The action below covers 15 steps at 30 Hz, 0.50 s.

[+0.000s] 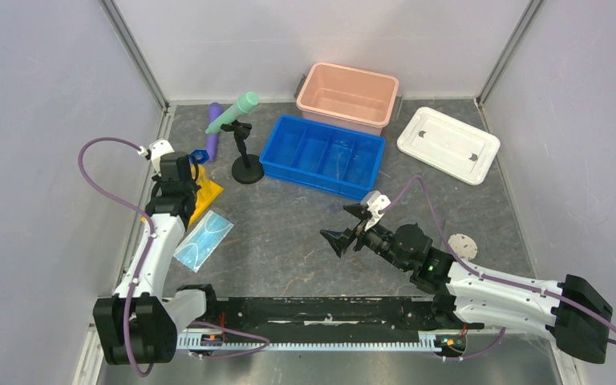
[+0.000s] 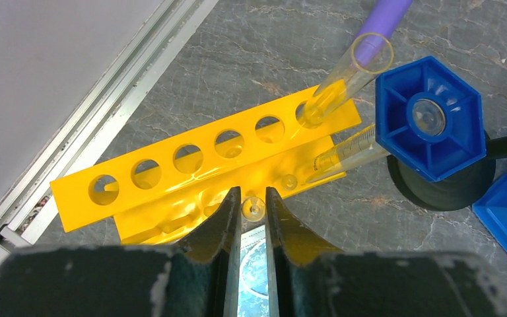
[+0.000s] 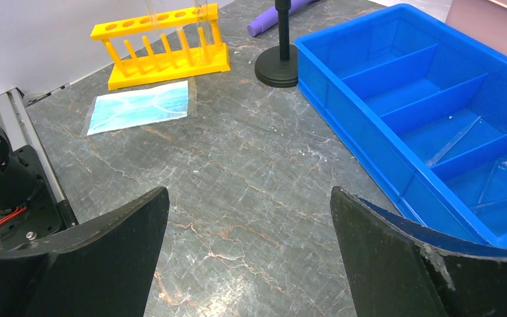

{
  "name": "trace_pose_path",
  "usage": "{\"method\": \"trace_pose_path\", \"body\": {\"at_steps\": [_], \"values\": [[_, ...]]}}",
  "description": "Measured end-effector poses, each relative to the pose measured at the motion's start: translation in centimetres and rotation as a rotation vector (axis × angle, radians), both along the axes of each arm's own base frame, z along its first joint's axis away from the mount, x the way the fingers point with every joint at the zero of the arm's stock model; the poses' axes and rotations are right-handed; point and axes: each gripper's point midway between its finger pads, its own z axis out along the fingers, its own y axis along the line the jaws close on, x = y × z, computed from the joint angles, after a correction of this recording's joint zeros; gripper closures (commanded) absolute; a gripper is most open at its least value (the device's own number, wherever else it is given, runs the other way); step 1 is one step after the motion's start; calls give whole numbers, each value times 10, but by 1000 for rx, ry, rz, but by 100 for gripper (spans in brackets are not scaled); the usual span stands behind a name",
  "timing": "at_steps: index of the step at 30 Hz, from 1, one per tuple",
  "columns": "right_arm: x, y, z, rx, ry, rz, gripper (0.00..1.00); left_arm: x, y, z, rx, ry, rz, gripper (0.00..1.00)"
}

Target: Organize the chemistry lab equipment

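Nearly closed, left fingers (image 2: 231,210) point at yellow rack (image 2: 171,210); right fingers (image 3: 132,231) gape.

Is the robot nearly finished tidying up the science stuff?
Not nearly. Done: only some clear pieces lie in the blue tray. In hand: the left gripper, nearly closed, sits around a thin clear piece above the yellow tube rack; a real grip isn't certain. The right gripper is open and empty. Left: the mask, purple tube, and clamp stand with its green tube.
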Motion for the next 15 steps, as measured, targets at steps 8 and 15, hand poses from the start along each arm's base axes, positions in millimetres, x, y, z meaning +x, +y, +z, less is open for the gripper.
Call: {"method": "trace_pose_path", "body": {"at_steps": [8, 15], "values": [[1, -1, 0, 0, 0, -6, 2, 4, 0, 0, -4, -12, 0, 79], [1, -1, 0, 0, 0, -7, 2, 5, -1, -23, -21, 41, 9, 73]]}}
